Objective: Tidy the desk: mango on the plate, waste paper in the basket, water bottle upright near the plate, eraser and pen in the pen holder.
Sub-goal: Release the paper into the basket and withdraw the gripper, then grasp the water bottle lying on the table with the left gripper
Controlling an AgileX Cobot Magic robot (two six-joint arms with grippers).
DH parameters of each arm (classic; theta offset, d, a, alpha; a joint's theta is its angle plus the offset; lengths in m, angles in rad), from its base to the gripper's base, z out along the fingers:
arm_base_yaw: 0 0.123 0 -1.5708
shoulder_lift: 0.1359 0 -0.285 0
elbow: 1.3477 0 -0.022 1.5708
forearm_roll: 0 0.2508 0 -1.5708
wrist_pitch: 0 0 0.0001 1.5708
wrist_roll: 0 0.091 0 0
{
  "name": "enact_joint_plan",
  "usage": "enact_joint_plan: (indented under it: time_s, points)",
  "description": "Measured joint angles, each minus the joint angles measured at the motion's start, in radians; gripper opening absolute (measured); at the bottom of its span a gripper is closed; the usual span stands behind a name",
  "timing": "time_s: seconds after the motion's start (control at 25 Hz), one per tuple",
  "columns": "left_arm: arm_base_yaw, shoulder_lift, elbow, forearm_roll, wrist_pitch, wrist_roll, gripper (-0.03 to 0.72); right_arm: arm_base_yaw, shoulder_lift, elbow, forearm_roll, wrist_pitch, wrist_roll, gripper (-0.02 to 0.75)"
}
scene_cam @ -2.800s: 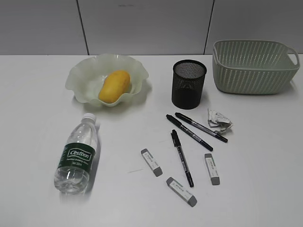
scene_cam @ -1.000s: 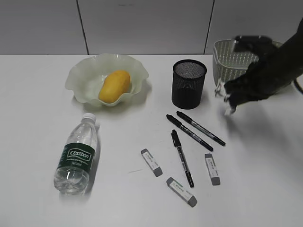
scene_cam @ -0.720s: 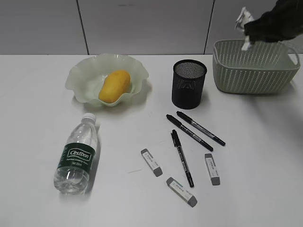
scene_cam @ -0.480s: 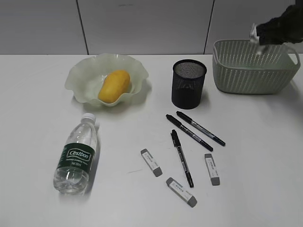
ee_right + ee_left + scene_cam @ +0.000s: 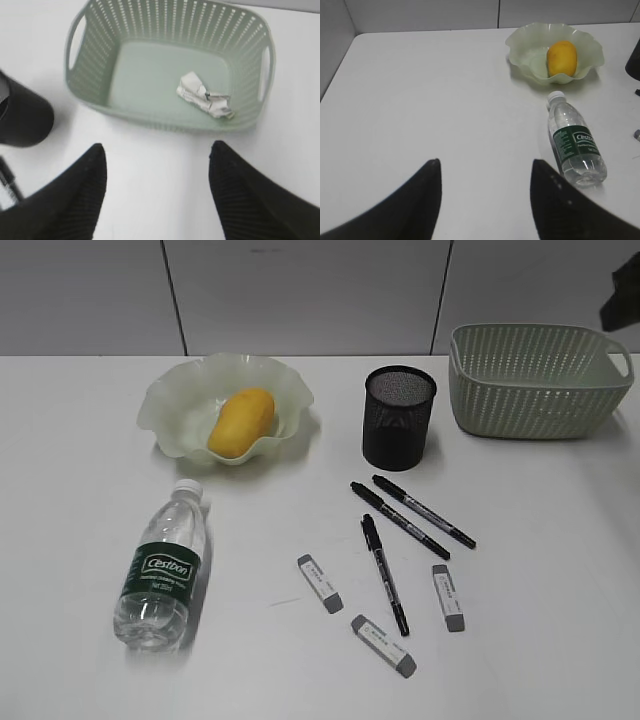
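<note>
The mango lies in the ruffled green plate, also in the left wrist view. The water bottle lies on its side on the desk, cap toward the plate. The waste paper lies inside the basket, which stands at the back right. Three black pens and three erasers lie in front of the black mesh pen holder. My right gripper is open and empty, above the desk in front of the basket. My left gripper is open and empty over bare desk.
A dark part of the right arm shows at the top right edge of the exterior view. A grey panelled wall runs behind the desk. The pen holder's side shows left of the basket in the right wrist view.
My right gripper carried the waste paper from the desk up over the basket, let it go inside, and drew back to the upper right. The left arm has moved only a little.
</note>
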Motion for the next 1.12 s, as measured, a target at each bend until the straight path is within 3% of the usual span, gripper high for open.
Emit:
enact_joint_plan:
  time_s: [0.28, 0.56, 0.84, 1.12]
  points:
    - [0.000, 0.000, 0.000, 0.000, 0.000, 0.000, 0.426, 0.004, -0.561, 0.434, -0.008, 0.146, 0.016, 0.496]
    - [0.000, 0.000, 0.000, -0.001, 0.000, 0.000, 0.426, 0.004, -1.070, 0.701, -0.060, 0.344, 0.067, 0.496]
    - [0.000, 0.033, 0.000, -0.005, 0.000, 0.000, 0.396, 0.004, -1.467, 0.781, -0.096, 0.437, 0.078, 0.494]
    - [0.000, 0.346, -0.033, -0.120, -0.121, 0.088, 0.398, 0.004, -1.637, 0.787, -0.104, 0.438, 0.096, 0.490]
